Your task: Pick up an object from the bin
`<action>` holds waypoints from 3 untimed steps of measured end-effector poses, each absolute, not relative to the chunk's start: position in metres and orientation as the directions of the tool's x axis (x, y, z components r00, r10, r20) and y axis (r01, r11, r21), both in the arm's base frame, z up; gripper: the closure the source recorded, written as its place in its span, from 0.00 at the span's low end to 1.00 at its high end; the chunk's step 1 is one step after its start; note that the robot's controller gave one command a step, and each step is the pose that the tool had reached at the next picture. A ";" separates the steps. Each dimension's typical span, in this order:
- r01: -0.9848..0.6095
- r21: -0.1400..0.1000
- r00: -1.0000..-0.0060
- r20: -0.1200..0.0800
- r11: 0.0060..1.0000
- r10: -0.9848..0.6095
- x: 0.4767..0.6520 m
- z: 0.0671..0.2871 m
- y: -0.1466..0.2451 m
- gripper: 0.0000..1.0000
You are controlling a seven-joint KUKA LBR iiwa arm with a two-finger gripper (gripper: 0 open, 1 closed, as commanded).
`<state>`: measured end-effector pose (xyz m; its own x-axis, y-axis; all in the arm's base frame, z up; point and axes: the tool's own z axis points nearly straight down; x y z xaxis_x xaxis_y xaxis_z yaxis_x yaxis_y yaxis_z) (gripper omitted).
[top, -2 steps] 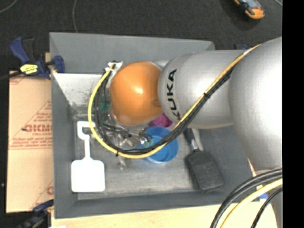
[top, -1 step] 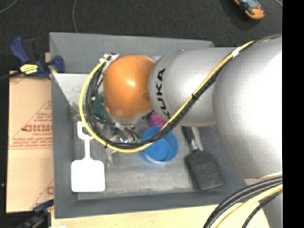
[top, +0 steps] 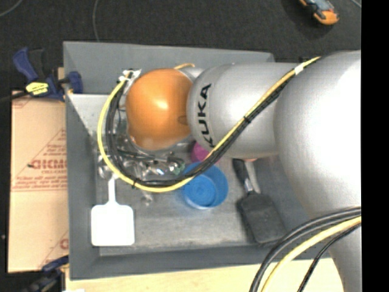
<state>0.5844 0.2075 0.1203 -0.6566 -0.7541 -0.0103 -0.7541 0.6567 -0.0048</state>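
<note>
Above grey bin (top: 182, 224) on black floor (top: 152, 11), near blue cup (top: 205, 188), gripper (top: 149, 166), state untellable

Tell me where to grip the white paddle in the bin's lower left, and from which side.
Grip the white paddle by its thin handle, coming straight down and closing across it. Its square blade lies flat on the floor, probably too wide to pinch.
</note>
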 end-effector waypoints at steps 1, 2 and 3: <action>-0.748 -0.002 -0.663 -0.012 0.663 -0.748 0.579 0.070 0.212 0.00; -0.981 -0.010 -0.194 -0.007 0.194 -0.981 0.572 0.071 0.201 1.00; -0.981 -0.009 -0.195 -0.007 0.195 -0.981 0.572 0.071 0.201 1.00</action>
